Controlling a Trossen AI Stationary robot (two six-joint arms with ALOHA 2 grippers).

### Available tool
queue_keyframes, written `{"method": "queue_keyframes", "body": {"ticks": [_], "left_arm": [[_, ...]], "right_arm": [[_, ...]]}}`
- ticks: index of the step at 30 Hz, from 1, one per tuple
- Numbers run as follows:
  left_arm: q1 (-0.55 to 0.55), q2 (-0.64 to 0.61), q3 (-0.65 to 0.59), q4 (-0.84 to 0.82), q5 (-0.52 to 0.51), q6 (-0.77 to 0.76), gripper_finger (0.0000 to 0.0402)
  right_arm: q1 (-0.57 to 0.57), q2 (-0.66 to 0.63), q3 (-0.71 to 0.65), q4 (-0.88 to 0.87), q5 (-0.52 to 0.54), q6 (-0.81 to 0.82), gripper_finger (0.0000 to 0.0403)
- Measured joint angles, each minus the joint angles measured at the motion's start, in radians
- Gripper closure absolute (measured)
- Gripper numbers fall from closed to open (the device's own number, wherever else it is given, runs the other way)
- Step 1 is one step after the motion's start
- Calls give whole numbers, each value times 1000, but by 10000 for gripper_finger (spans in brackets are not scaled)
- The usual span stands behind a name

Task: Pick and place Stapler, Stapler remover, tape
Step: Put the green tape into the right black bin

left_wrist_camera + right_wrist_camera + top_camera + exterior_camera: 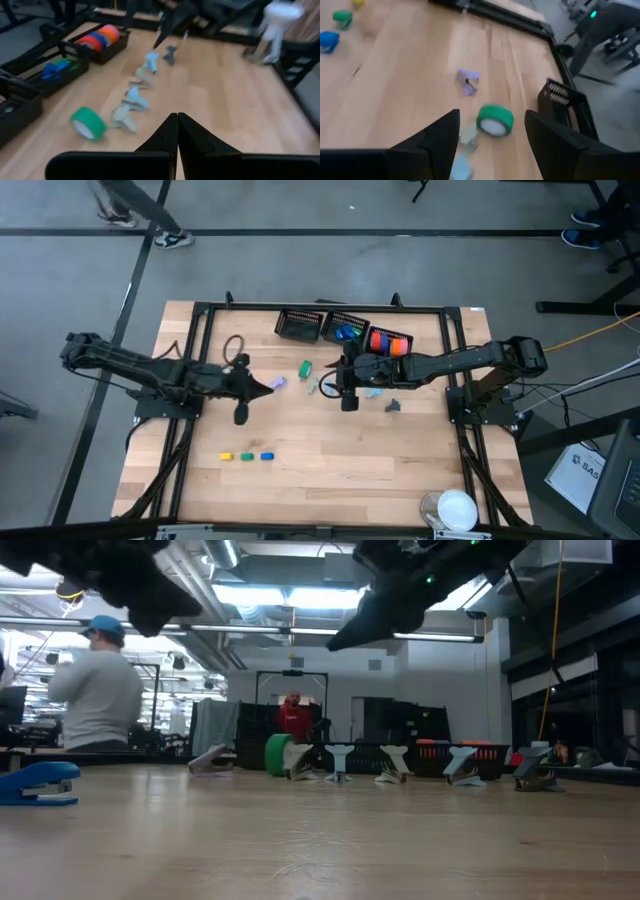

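A green tape roll [304, 367] lies on the wooden table near its middle; it also shows in the wrist views [88, 123] [495, 120]. Several pastel claw-shaped stapler removers [375, 392] [137, 97] stand in a loose row beside it. Three small staplers, yellow [226, 456], green and blue [266, 456], sit in a row at the near left; the blue one [40, 783] shows from the side. My left gripper [268, 385] [177, 120] hangs shut above the table, left of the roll. My right gripper [335, 385] [492, 117] hovers open just right of the roll, above the removers.
Three black bins stand along the far edge: one dark [298, 326], one with blue pieces [347, 333], one with orange and red rolls [388, 340]. A white round object [457, 508] sits at the near right corner. People show in the room beyond [95, 690].
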Motion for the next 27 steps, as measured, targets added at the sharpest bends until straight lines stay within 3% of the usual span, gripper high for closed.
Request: {"method": "queue_keyframes", "body": {"ticks": [4,11,18,27], "left_arm": [[-62,-71,-84,103,-17,-23,400],[-160,-247,-279,380,-51,66,399],[-179,-458,-417,380,-120,43,399],[-159,-644,-418,184,-120,112,399]], "right_arm": [[-24,54,1,71,0,-26,175],[-69,136,3,71,0,5,175],[-93,150,4,71,-8,11,175],[-133,150,4,75,-11,11,175]]}}
